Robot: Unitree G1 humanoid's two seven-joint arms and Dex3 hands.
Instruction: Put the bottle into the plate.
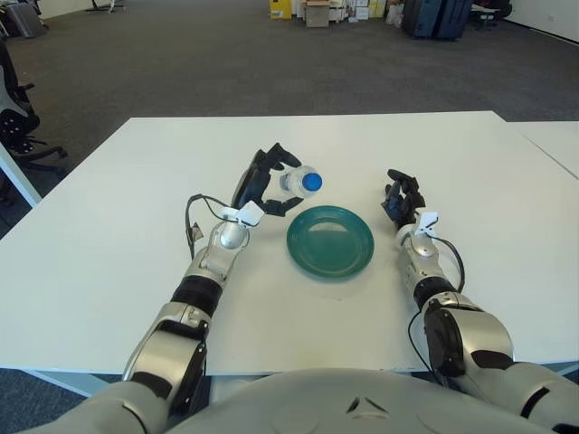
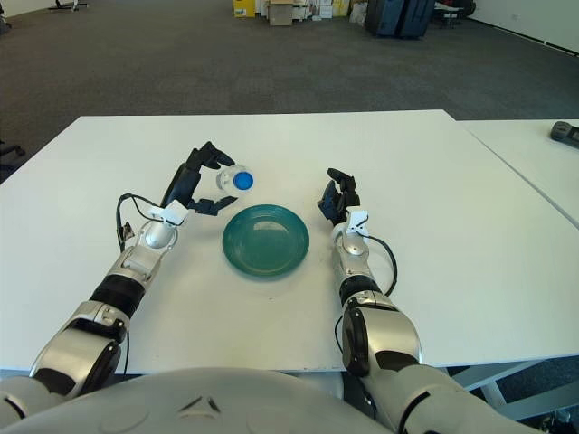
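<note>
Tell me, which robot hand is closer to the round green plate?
Left. The left robot hand, holding the clear plastic bottle with a blue cap, hangs just beyond the round green plate's far-left rim. The right robot hand shows farther off, right of it.
</note>
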